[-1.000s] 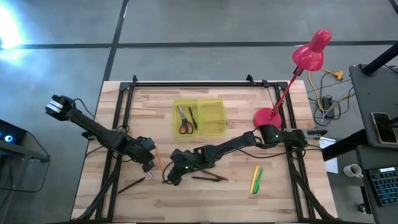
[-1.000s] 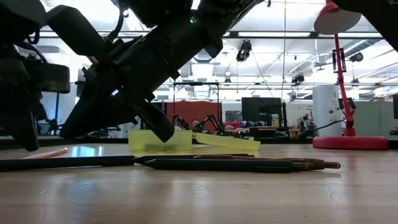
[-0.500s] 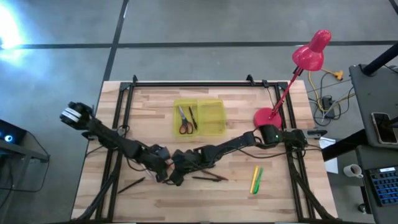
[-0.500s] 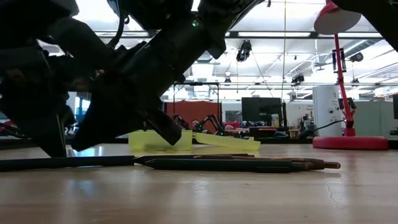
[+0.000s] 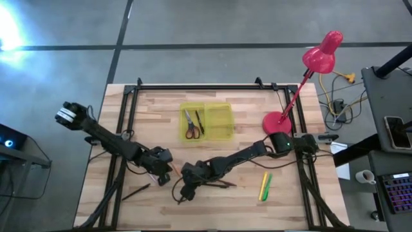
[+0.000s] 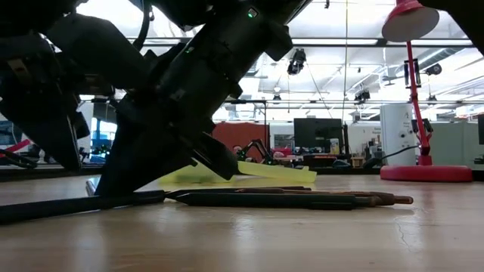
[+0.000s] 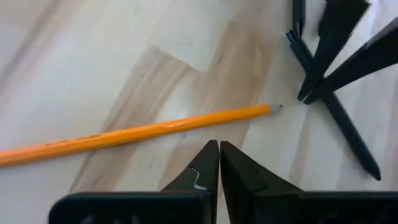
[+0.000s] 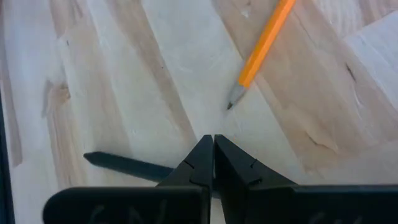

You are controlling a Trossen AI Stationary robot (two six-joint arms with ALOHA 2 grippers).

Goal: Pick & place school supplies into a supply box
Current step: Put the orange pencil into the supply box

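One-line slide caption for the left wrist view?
Shut left gripper poised above an orange pencil on the wooden table.

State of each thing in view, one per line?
supply box: lid open, lying flat
scissors: inside the box
orange pencil: loose on the table
yellow marker: on the table
left pincer: shut, empty
right pincer: shut, empty

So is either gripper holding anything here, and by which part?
Nothing is held. The left gripper is shut empty beside the orange pencil; the right gripper is shut empty over a dark pen.
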